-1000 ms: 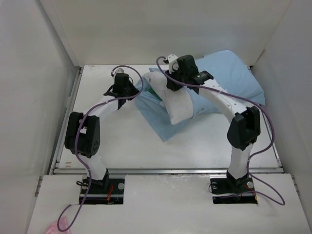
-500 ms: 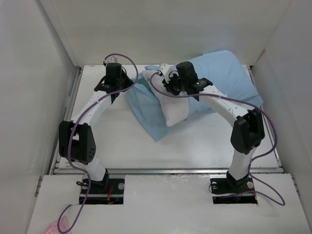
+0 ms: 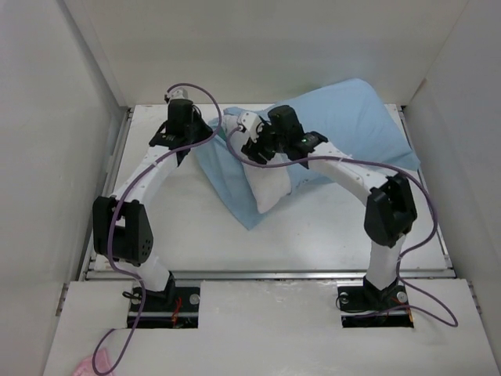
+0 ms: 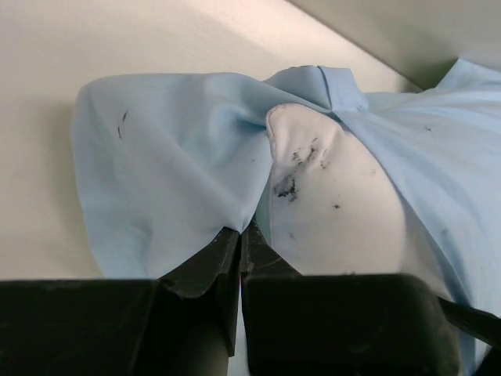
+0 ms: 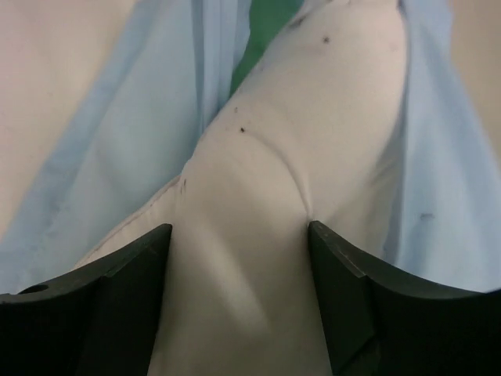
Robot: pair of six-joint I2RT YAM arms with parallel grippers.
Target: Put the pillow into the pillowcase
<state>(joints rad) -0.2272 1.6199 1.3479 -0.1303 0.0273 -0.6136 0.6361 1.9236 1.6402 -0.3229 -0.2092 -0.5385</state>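
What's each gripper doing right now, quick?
Left gripper: closed, pinching the pillowcase edge.
Right gripper: open, fingers either side of the pillow.

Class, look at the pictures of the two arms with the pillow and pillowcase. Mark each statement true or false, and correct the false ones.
1. The left fingers pinch a fold of the pillowcase. True.
2. The pillow is wholly inside the pillowcase. False: much of its white fabric lies bare outside the blue cloth.
3. The right fingers are shut tight. False: they stand wide apart, with the pillow between them.
4. The pillow bears small dark specks. True.
5. The pillowcase lies at the near edge of the table, beside the arm bases. False: it lies toward the far side.
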